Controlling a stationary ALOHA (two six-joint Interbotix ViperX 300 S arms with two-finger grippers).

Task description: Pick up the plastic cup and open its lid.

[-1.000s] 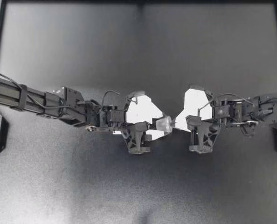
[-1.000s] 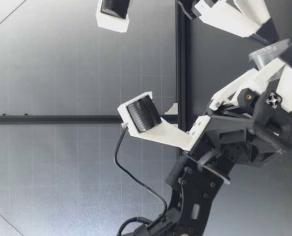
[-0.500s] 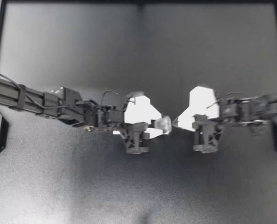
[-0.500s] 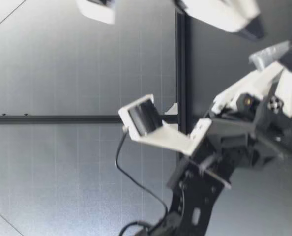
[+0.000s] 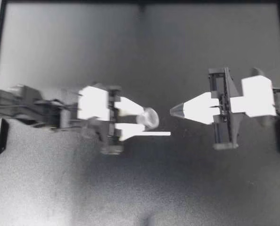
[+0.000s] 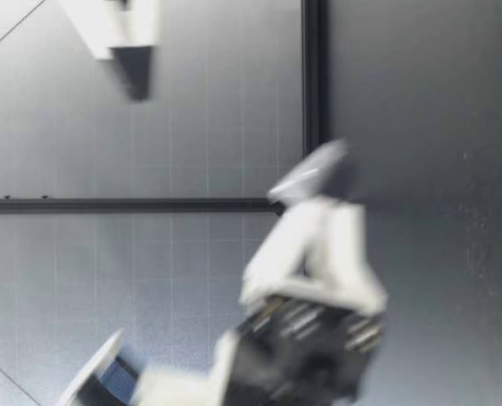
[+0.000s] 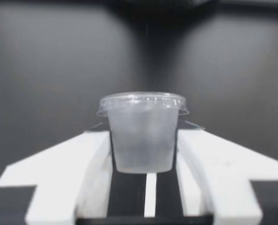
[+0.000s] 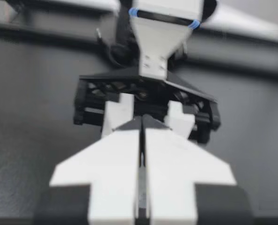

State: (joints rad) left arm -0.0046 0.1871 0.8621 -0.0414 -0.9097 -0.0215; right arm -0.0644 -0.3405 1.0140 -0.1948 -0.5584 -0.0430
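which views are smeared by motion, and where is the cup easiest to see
Top view: my left gripper and its arm are motion-smeared, my right gripper less so; white parts glare; the plastic cup is a pale ring. Low view: arm and cup heavily smeared. Left wrist view: cup clearest, lid on, gripped between both fingers. Right wrist view: shut fingers clear, the arm ahead soft.
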